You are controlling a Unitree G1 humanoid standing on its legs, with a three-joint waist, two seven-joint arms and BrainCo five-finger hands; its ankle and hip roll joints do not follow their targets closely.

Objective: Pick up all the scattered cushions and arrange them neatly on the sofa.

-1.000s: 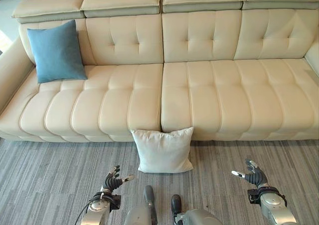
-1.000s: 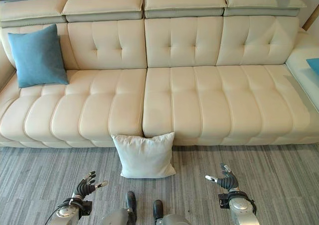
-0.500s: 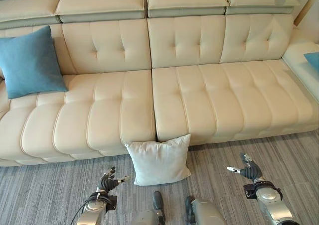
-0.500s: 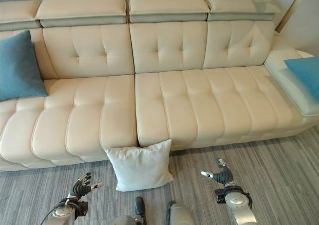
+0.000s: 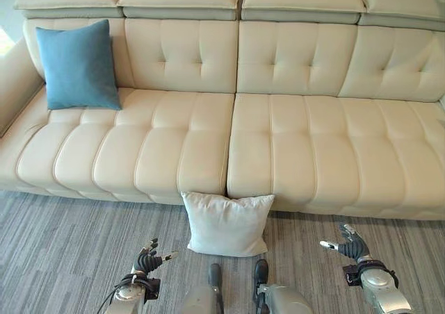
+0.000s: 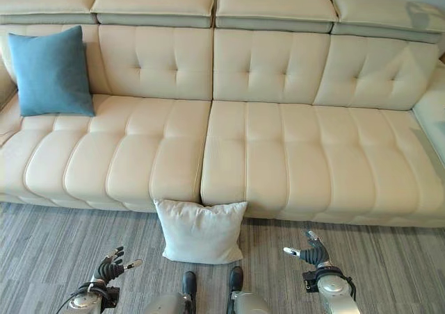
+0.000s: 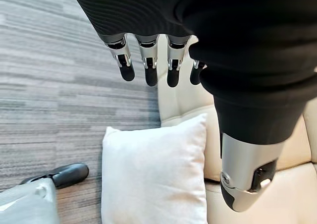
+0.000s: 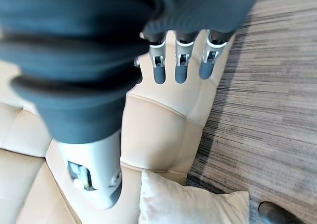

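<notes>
Left hand low at the lower left of the eye views, above the grey striped carpet floor, fingers loosely straight and spread, holding nothing. Right hand low at the lower right, likewise relaxed and empty, thumb out to the side. Between the two, closer to the left hand but apart from both: a square white fabric cushion, standing on the carpet and leaning against the front of the long cream tufted leather sofa, right below the seam between the two seat sections.

From the left wrist camera, seen close — dark-tipped fingers hanging straight over carpet, thumb apart from them, white cushion past them against the sofa front. From the right wrist camera, straight fingers over the sofa's front edge, a corner of the same cushion beyond.

Visible in the eye views but not in the wrist views: a square blue fabric cushion propped upright against the backrest at the sofa's left end, beside the armrest. Headrest pads along the top of the backrest.

Seat bare from the blue cushion rightward to the far end — open carpet on both sides of the white cushion.
</notes>
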